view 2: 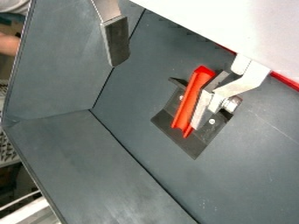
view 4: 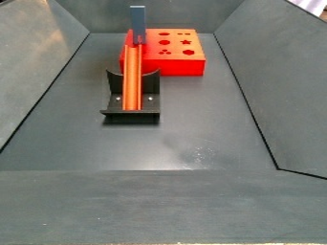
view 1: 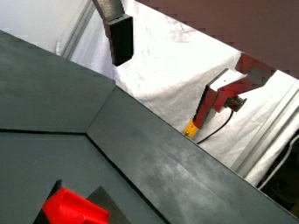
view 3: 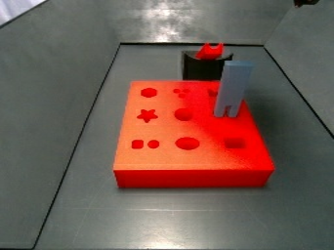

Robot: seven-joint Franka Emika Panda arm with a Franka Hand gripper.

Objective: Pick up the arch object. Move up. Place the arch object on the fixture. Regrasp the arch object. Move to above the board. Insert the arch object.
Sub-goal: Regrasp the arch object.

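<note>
Gripper (view 2: 176, 52) is seen mainly in the wrist views, raised clear of the floor, fingers (view 2: 114, 39) spread, nothing held. The arch object (view 4: 130, 69) is seated along the fixture (view 4: 130, 103), just beside the board (view 3: 190, 137).

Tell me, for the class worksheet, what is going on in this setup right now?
A Franka arm is working a peg-board task. The red arch object rests on the dark fixture, leaning against its upright, with nothing gripping it. The gripper shows mainly in the wrist views, raised above the floor and apart from the piece, its fingers spread and empty. The orange-red board lies beyond the fixture, with a grey-blue block standing on it. Regrasping looks like the next step.
</note>
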